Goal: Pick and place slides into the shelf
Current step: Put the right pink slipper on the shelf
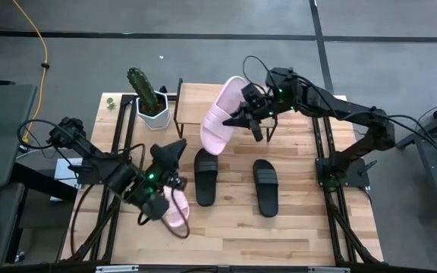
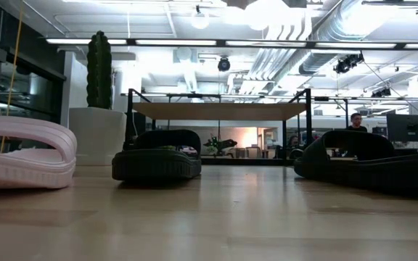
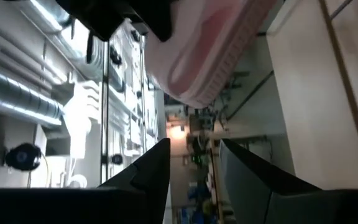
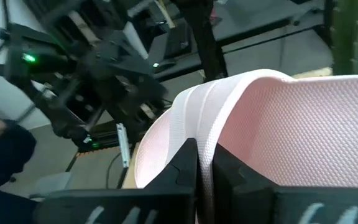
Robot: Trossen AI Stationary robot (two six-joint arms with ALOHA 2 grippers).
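My right gripper is shut on one pale pink slide, held over the shelf's wooden top board at the far side of the table. The second pink slide lies flat on the table under my left arm. My left gripper is open in the air above the table and points toward the held slide. Two black slides rest on their soles mid-table. The low view shows the shelf on thin black legs. My right gripper pinches the pink slide's side edge between its two fingers, next to the ribbed strap. The fingers come level from the table's right side, across the slide. The slide is held sole down above the shelf board; whether it touches the board, I cannot tell.
A white pot with a green cactus stands just left of the shelf. Bare wood lies near the right and near edges. Black frame rails run along both table sides. A person shows far behind.
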